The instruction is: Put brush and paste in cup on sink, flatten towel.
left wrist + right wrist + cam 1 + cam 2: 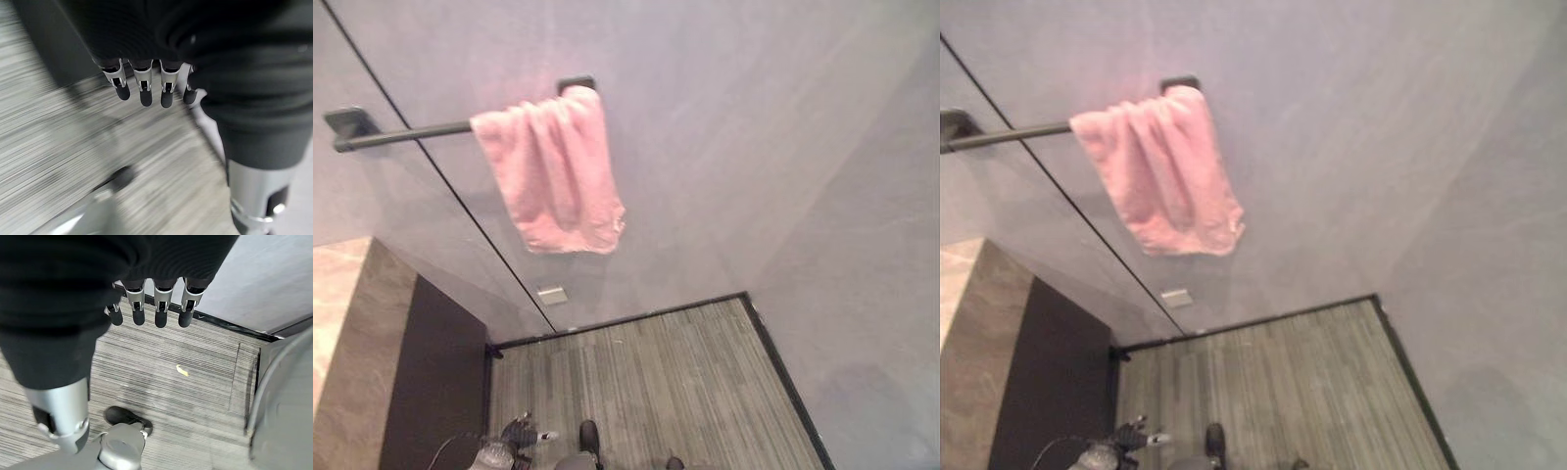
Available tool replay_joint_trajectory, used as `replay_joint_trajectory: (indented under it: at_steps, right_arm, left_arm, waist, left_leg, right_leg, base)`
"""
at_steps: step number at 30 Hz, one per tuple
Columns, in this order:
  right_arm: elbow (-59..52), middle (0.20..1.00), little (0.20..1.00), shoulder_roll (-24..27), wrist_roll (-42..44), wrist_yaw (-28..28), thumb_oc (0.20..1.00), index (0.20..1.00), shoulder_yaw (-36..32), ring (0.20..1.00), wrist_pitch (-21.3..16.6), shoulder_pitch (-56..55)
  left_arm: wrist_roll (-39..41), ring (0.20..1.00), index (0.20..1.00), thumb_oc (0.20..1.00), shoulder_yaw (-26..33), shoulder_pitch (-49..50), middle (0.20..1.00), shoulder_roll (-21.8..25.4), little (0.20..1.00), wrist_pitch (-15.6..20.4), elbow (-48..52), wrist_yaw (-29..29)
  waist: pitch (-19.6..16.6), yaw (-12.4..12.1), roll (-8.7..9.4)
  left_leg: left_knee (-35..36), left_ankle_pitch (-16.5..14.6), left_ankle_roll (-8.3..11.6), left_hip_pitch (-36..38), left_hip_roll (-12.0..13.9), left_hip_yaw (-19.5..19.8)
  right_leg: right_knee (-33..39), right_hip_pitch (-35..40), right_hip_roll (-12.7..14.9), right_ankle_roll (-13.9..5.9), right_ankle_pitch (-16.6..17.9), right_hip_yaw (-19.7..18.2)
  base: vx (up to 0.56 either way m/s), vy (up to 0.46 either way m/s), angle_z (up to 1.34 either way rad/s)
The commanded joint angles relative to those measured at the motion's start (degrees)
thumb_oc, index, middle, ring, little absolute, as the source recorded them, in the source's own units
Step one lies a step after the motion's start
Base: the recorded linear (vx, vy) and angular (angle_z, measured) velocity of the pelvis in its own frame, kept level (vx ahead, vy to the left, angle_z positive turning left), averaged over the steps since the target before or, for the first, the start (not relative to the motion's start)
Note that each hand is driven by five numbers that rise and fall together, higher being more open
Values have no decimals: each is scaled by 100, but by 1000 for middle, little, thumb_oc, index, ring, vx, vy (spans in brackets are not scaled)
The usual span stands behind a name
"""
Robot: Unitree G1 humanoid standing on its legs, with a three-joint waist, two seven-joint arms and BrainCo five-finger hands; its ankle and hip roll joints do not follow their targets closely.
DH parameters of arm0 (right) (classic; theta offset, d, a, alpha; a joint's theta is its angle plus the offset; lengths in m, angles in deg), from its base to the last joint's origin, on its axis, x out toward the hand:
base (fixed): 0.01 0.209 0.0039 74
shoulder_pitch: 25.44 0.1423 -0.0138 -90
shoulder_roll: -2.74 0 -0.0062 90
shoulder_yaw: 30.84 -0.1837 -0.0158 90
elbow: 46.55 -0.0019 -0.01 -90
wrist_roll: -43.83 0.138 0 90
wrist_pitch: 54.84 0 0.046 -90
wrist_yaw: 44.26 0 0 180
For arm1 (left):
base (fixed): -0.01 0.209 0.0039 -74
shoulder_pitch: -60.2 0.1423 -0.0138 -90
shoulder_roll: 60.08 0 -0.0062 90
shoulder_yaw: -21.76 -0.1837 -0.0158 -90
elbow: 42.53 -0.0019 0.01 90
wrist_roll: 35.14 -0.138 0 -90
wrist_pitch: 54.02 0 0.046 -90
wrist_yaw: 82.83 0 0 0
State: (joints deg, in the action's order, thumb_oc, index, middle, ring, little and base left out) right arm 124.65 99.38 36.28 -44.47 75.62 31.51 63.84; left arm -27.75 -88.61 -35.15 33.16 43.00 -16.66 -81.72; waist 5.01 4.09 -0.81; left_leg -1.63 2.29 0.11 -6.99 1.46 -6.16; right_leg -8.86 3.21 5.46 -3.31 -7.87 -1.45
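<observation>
Grey wall ahead of you carries the pink towel (551, 174), bunched on its dark rail (401, 134) at the right-hand end. Your left hand (146, 83) and right hand (151, 308) hang low over striped floor (656, 382), fingers relaxed and empty, well apart from it.

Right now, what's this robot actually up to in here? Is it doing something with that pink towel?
Nothing is being handled at this moment. The pink terry towel hangs bunched up at one end of the dark metal wall rail, not spread flat. The robot's left hand and right hand both hang low over the grey striped floor, fingers relaxed and empty, well below the towel. A stone-topped counter stands at the left.
</observation>
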Motion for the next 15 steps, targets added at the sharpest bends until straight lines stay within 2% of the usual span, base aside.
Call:
replay_joint_trajectory:
  at_steps: [1,4,5,6,7,8,9,10,11,12,15]
  right_arm:
    - [-279,1000,1000,56,78,-2,1000,1000,88,1000,-16,85]
    - [-527,1000,1000,34,163,-15,1000,1000,42,1000,-43,150]
    - [-693,1000,1000,-1,152,-54,1000,1000,127,1000,-55,196]
    - [-681,1000,1000,-34,111,-63,1000,1000,214,1000,-49,213]
    - [-776,1000,1000,-86,63,-81,1000,1000,334,1000,-70,231]
    - [-776,1000,1000,-86,63,-81,1000,1000,335,1000,-70,233]
    - [-774,1000,1000,-107,23,-63,1000,1000,409,1000,-68,230]
    - [-858,1000,1000,-152,-26,-70,1000,1000,579,1000,-91,252]
    - [-907,1000,1000,-142,-56,-64,1000,1000,627,1000,-89,255]
    - [-862,1000,1000,-144,-64,-79,1000,1000,670,1000,-79,267]
    - [-785,1000,1000,-156,-106,-85,1000,1000,713,1000,-59,280]
  left_arm:
    - [137,1000,1000,1000,276,283,1000,512,1000,155,1087,-111]
    - [81,1000,1000,1000,389,583,1000,707,1000,118,1529,-193]
    - [52,1000,1000,1000,479,645,1000,721,1000,93,1499,-167]
    - [51,1000,1000,1000,473,659,1000,656,1000,84,1430,-165]
    - [12,1000,1000,1000,421,644,1000,593,1000,55,1331,-198]
    - [12,1000,1000,1000,422,642,1000,592,1000,56,1329,-198]
    - [-11,1000,1000,1000,410,634,1000,552,1000,57,1301,-190]
    - [-69,1000,1000,1000,353,539,1000,483,1000,66,1104,-174]
    - [-55,1000,1000,1000,332,504,1000,438,1000,70,1060,-158]
    - [-81,1000,1000,1000,257,395,1000,339,1000,86,875,-145]
    - [-90,1000,1000,1000,194,289,1000,264,1000,94,720,-128]
  waist:
    - [-182,-114,42]
    - [-159,-155,44]
    - [-109,-162,36]
    - [-76,-171,28]
    - [-68,-126,58]
    - [-77,-126,52]
    - [-76,-122,58]
    - [-58,-103,104]
    - [-34,-96,124]
    - [31,-9,154]
    - [112,42,159]
  left_leg:
    - [-931,-297,0,-708,-94,-6]
    - [-803,-402,-116,-483,-237,-68]
    - [-744,-461,-192,-336,-282,-115]
    - [-732,-480,-209,-291,-305,-112]
    - [-691,-489,-201,-192,-369,-71]
    - [-683,-476,-199,-204,-362,-70]
    - [-585,-469,-211,-106,-380,-31]
    - [-436,-463,-202,68,-408,-40]
    - [-363,-488,-199,187,-433,-47]
    - [-338,-560,-194,339,-478,-24]
    - [-450,-656,-199,413,-521,53]
  right_leg:
    - [-394,-384,252,-532,594,-207]
    - [-804,-557,381,-550,1080,-87]
    - [-1117,-785,346,-493,1226,70]
    - [-1184,-867,241,-480,1167,130]
    - [-1143,-912,11,-458,959,107]
    - [-1133,-923,4,-455,974,108]
    - [-1109,-1122,-179,-411,793,156]
    - [-769,-1333,-371,-329,646,384]
    - [-509,-1429,-347,-316,728,609]
    - [-111,-1599,-291,-350,975,725]
    - [-3,-1666,-216,-388,1127,692]
  base:
    - [110,267,8]
    - [109,284,5]
    - [115,325,-4]
    - [131,295,-11]
    - [73,129,-15]
    - [91,113,-10]
    - [109,127,13]
    - [149,158,13]
    - [205,129,2]
    - [136,56,-19]
    - [115,14,9]
